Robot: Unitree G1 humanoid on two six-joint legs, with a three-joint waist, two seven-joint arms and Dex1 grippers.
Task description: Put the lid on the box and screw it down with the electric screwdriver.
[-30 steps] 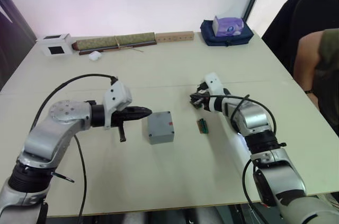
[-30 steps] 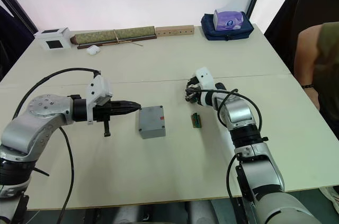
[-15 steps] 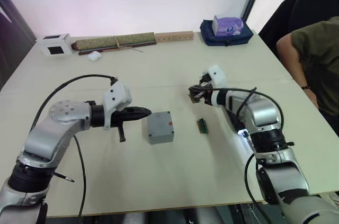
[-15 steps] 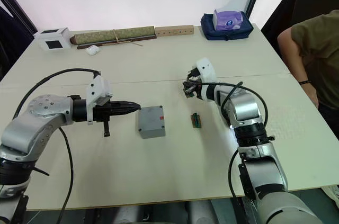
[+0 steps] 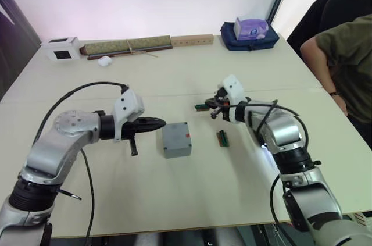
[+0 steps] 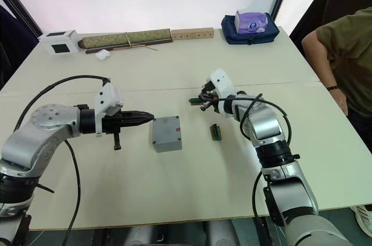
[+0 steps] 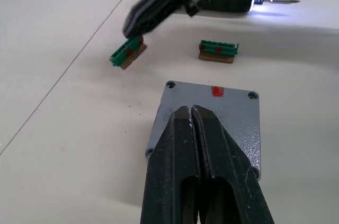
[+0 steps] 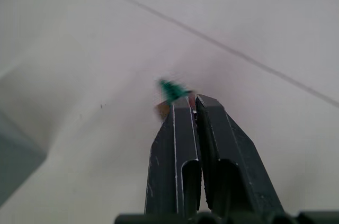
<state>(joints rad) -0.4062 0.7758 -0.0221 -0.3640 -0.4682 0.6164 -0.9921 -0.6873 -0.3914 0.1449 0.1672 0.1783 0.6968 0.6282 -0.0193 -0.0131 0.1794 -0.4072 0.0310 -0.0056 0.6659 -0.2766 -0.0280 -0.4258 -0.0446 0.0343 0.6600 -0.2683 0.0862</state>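
The grey box [image 5: 178, 151] stands mid-table with the lid [image 7: 222, 113] lying on top, red mark up and screw holes at its corners. My left gripper [image 5: 160, 123] is shut and empty, its tips just left of the box and higher than the lid. Right of and beyond the box, my right gripper [image 5: 212, 108] is shut on a small green connector block [image 7: 127, 54], held just above the table. The electric screwdriver [image 7: 233, 2] lies on the table behind that gripper, with the light at its tip on. In the eye views my right forearm covers most of it.
A second green connector block [image 5: 222, 138] lies right of the box. Along the far edge are a white cube [image 5: 61, 48], a long rolled mat [image 5: 128, 44], a wooden block [image 5: 192, 40] and a blue bag [image 5: 249, 31]. A person [image 5: 346, 54] sits at the right side.
My right gripper has shifted a little to the left, and the green block now sticks out at its tip. The person has leaned in. Left arm and box have not moved.
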